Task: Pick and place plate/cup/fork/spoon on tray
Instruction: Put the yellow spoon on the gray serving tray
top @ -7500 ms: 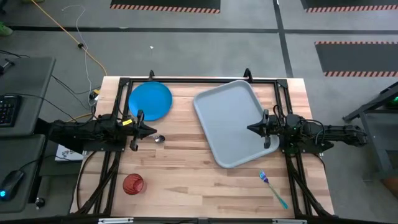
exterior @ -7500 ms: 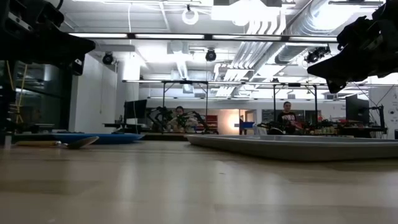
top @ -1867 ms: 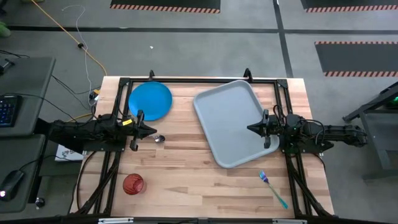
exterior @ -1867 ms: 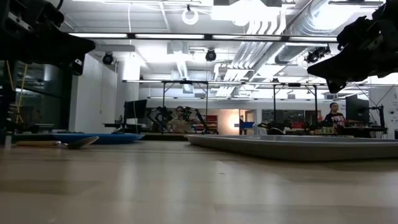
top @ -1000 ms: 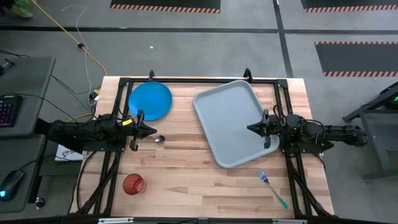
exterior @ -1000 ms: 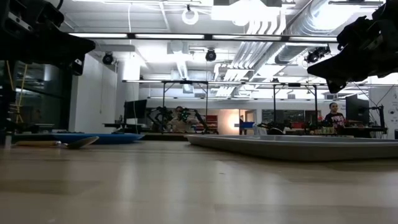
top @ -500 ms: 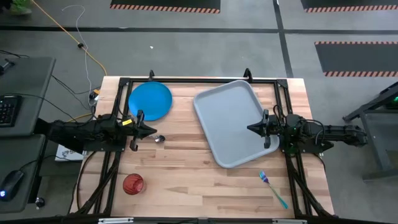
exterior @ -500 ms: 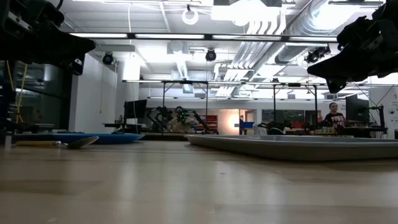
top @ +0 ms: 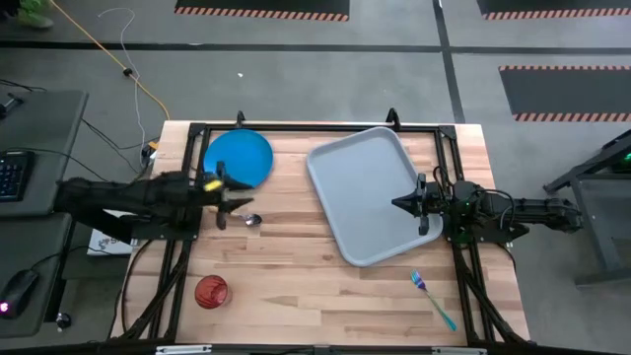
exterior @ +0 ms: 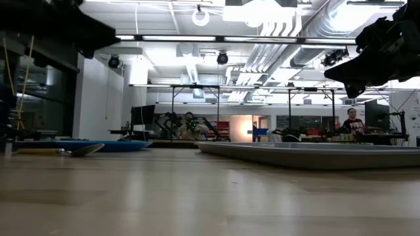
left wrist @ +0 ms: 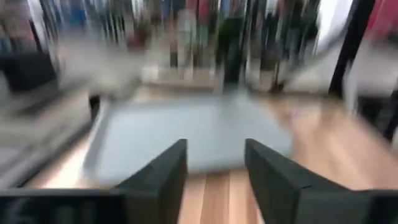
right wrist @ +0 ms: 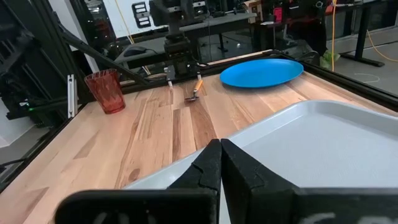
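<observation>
The blue plate [top: 239, 160] lies flat at the table's far left. The spoon [top: 252, 219] lies just near of it, its bowl on the wood [right wrist: 193, 96]. My left gripper [top: 240, 202] hovers open above the spoon's handle end, touching nothing; its fingers [left wrist: 163, 177] stand apart in the blurred wrist view. The red cup [top: 211, 291] stands upright near the front left. The fork [top: 434, 297] lies at the front right. The grey tray [top: 370, 192] rests tilted at the right, and my right gripper [top: 398, 204] hangs shut [right wrist: 219, 157] above its right rim.
A black frame rail [top: 315, 126] runs along the table's far edge and down both sides. Bare wood [top: 315, 286] lies between the cup and the fork. People and workbenches show in the room beyond the table [exterior: 351, 124].
My left gripper has risen and swung a little toward the table's far edge, its arm now slanting. Its fingertips, together before, now stand apart. The spoon, plate, cup, fork and tray lie where they were.
</observation>
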